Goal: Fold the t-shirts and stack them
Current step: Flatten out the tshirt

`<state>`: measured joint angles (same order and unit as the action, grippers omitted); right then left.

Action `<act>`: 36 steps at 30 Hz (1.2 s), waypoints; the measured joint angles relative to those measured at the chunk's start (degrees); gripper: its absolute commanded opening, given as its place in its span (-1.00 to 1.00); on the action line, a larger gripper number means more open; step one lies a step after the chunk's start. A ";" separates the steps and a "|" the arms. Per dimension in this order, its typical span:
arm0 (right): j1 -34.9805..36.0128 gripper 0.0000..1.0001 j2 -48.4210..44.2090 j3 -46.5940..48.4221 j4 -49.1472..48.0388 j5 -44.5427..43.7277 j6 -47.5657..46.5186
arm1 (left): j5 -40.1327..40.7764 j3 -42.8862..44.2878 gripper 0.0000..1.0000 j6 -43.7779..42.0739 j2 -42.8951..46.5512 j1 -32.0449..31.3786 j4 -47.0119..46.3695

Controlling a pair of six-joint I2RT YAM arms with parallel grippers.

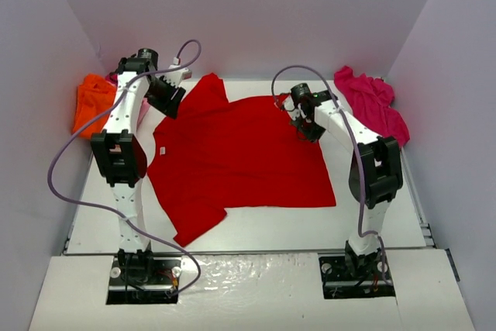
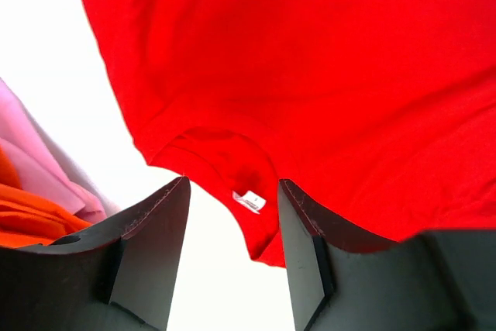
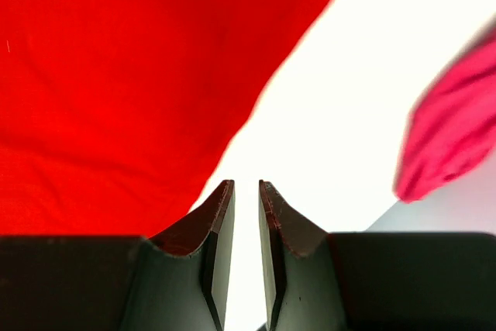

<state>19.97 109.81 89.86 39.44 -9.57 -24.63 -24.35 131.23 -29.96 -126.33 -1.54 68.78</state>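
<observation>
A red t-shirt lies spread flat in the middle of the white table. My left gripper hovers over its back left part, open and empty. In the left wrist view the red collar with its white label lies between the fingers. My right gripper is at the shirt's back right edge. In the right wrist view its jaws stand a narrow gap apart with nothing between them, over bare table beside the red cloth. An orange t-shirt and a magenta t-shirt lie crumpled at the back corners.
Grey walls close in the table on the left, back and right. Pink cloth and orange cloth lie left of my left gripper. The magenta shirt shows to the right of my right gripper. A cable loops off each arm.
</observation>
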 measured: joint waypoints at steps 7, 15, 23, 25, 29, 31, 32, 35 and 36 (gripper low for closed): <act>0.46 -0.95 3.37 8.64 0.23 0.24 0.76 | -0.06 -6.41 -0.09 0.04 -0.57 -3.01 -0.41; 1.53 -1.00 15.30 10.83 1.05 2.61 0.84 | 0.17 -14.07 -0.25 0.16 -2.62 -8.54 -1.80; 2.44 -1.00 16.74 6.90 1.67 4.27 0.35 | -0.21 -18.57 -0.33 -0.20 -3.67 -9.21 -2.27; 2.65 -1.00 15.96 5.50 1.49 4.38 -0.02 | -0.24 -19.63 -0.34 -0.78 -3.73 -9.21 -1.73; 3.21 -1.00 13.41 0.82 1.71 4.55 -1.15 | -0.64 -20.85 -0.40 -2.90 -4.33 -9.23 0.65; 3.51 -1.00 12.19 -1.43 2.47 4.58 -1.65 | -0.86 -22.18 -0.42 -3.92 -4.54 -9.25 1.49; 3.65 -1.00 11.59 -2.48 2.47 4.56 -1.98 | -0.96 -23.24 -0.43 -4.44 -4.56 -9.29 1.63; 4.00 -1.00 9.55 -6.31 2.79 4.48 -2.61 | -1.58 -25.82 -0.46 -5.84 -4.18 -9.29 3.92; 4.15 -1.00 8.88 -7.54 3.06 4.47 -2.76 | -1.77 -26.78 -0.47 -6.24 -3.89 -9.29 4.45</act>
<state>24.11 118.69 82.32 42.50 -5.11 -27.39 -26.12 104.44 -36.20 -130.22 -10.83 73.23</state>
